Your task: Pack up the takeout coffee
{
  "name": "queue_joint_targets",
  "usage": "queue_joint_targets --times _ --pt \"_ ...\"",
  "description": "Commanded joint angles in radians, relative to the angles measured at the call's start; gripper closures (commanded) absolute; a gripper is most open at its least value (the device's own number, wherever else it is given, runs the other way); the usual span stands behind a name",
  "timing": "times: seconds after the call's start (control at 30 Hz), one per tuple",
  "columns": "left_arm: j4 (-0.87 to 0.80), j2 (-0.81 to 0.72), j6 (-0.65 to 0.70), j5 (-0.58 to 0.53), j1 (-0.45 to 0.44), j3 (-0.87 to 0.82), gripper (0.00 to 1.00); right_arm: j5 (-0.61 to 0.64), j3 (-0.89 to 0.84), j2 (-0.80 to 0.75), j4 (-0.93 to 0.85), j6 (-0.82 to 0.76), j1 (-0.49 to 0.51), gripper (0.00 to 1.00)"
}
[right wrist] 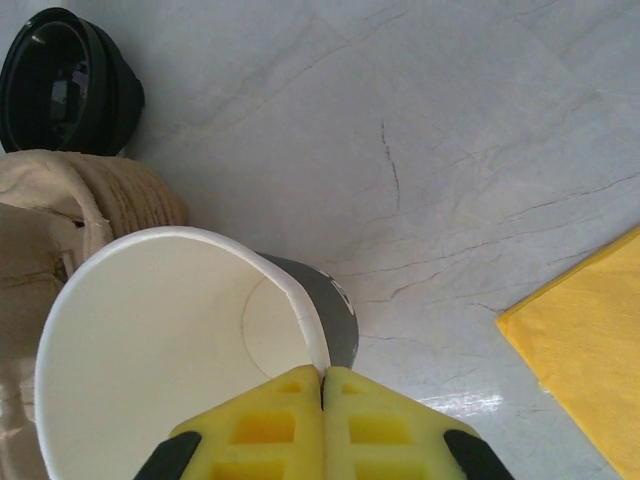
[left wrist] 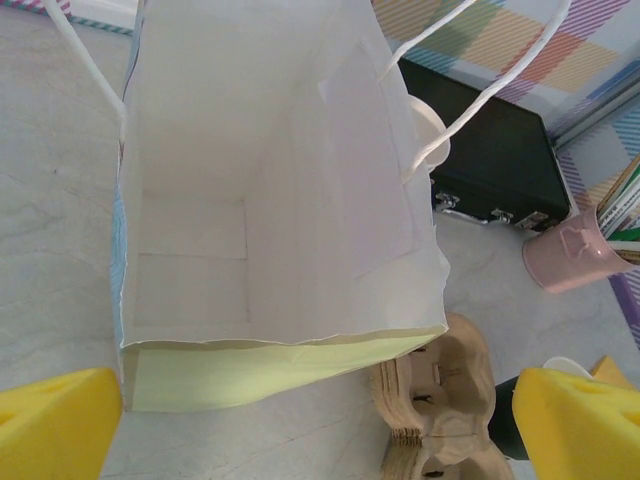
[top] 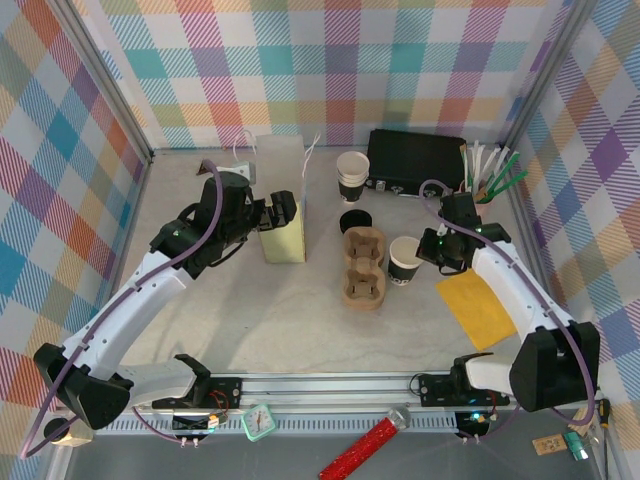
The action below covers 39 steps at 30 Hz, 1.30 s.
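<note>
Paper cup [right wrist: 170, 340], dark-walled, lidless: rim is pinched by the clenched right pincer [right wrist: 322, 378]; judged light, thin, easily crushed. Loose lid [right wrist: 65, 80] beyond pincer. Left pincer [left wrist: 320, 420] released.

One white paper bag [top: 283, 215], one loose round black lid [top: 355, 219], one yellow paper napkin [top: 478, 307], one lidless dark paper cup [top: 405, 260] (plus one stack of paper cups [top: 352, 176]).

Pastel plaid walls [top: 100, 80] all round, grey-veined white table [top: 300, 330]. Bag [left wrist: 280, 150] white inside, pale lime front. Tan carrier [top: 363, 268], black lid [right wrist: 65, 80], yellow napkin [top: 478, 308]; cup [right wrist: 160, 340] white within, dark outside, charcoal perhaps. Right gripper [right wrist: 322, 390] pads yellow.
</note>
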Motion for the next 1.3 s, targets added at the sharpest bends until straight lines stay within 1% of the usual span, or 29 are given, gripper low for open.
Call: queue_joint_targets --times 0.0,0.17,0.2,0.23,0.3,0.37,0.47,0.6,0.67,0.8,1.03,1.2,1.27 --pt "-0.028 -0.001 -0.001 -0.025 -0.016 0.035 0.0 0.026 -0.024 -0.01 0.048 -0.032 0.002 1.0" --pt "-0.037 -0.006 0.001 -0.037 -0.023 0.034 0.0 0.029 -0.045 0.003 0.058 -0.038 0.001 1.0" --pt "-0.038 -0.006 0.0 -0.038 -0.024 0.034 0.0 0.03 -0.048 0.001 0.06 -0.04 0.001 0.97" --pt "-0.04 -0.009 0.0 -0.04 -0.024 0.033 0.0 0.028 -0.049 -0.001 0.059 -0.04 0.002 0.83" --pt "-0.043 -0.012 0.0 -0.044 -0.025 0.032 0.0 0.013 -0.042 -0.013 0.05 -0.047 0.002 0.77" --pt "-0.041 -0.016 0.0 -0.048 -0.025 0.028 0.0 0.008 -0.03 -0.029 0.039 -0.053 0.001 0.6" --pt "-0.04 -0.016 -0.002 -0.055 -0.025 0.022 0.0 0.007 0.027 -0.031 -0.004 -0.074 0.002 0.56" --pt "-0.037 -0.021 -0.007 -0.069 -0.025 0.007 0.0 -0.026 0.134 0.012 -0.037 -0.104 0.002 0.55" --pt "-0.047 -0.026 -0.01 -0.091 -0.025 0.001 0.0 -0.051 0.204 0.06 -0.049 -0.115 0.004 0.54" --pt "-0.064 -0.046 -0.012 -0.124 -0.025 -0.012 0.0 -0.09 0.337 0.181 -0.064 -0.134 0.01 0.55" --pt "-0.089 -0.093 -0.011 -0.162 -0.025 -0.032 0.0 -0.134 0.621 0.492 -0.139 -0.158 0.062 0.61" --pt "-0.118 -0.118 -0.008 -0.187 -0.024 -0.043 0.0 -0.165 0.813 0.716 -0.211 -0.147 0.109 0.62" --pt "-0.128 -0.13 -0.008 -0.199 -0.025 -0.049 0.0 -0.173 0.885 0.797 -0.237 -0.145 0.126 0.66"
